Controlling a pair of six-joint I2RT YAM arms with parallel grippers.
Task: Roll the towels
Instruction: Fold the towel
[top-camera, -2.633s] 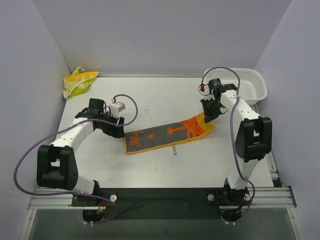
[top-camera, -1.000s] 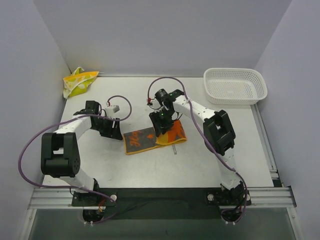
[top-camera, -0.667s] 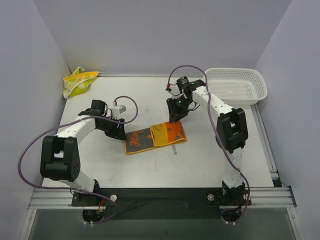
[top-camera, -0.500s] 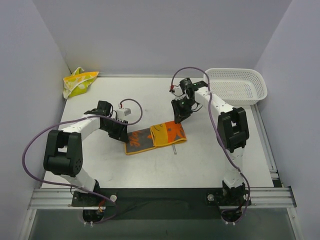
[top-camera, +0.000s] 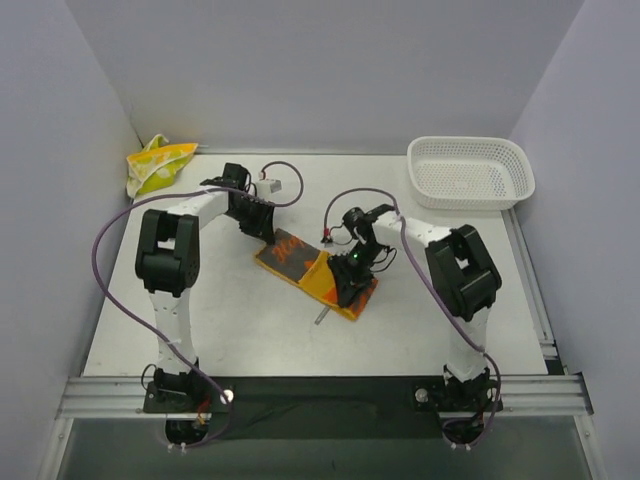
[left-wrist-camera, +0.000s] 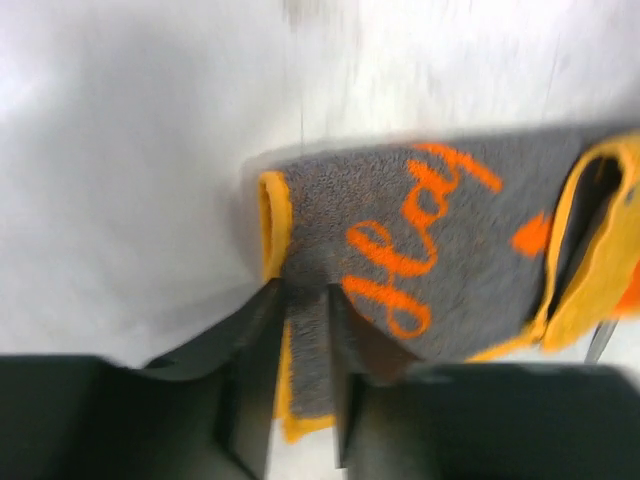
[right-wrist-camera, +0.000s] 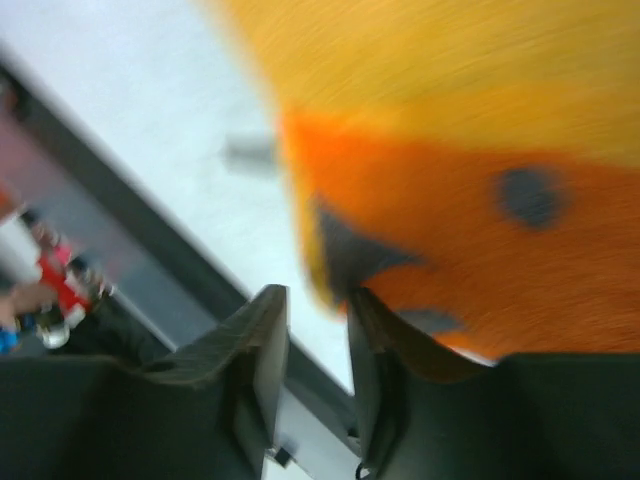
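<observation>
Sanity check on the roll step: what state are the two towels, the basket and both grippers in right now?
orange towel: lying flat and diagonal, one end folded over itself, not rolled.
yellow towel: crumpled in the far-left corner, untouched.
basket: upright, empty.
left gripper: slightly open at the orange towel's grey end.
right gripper: jaws narrow at the folded end; grip unclear, view blurred.
</observation>
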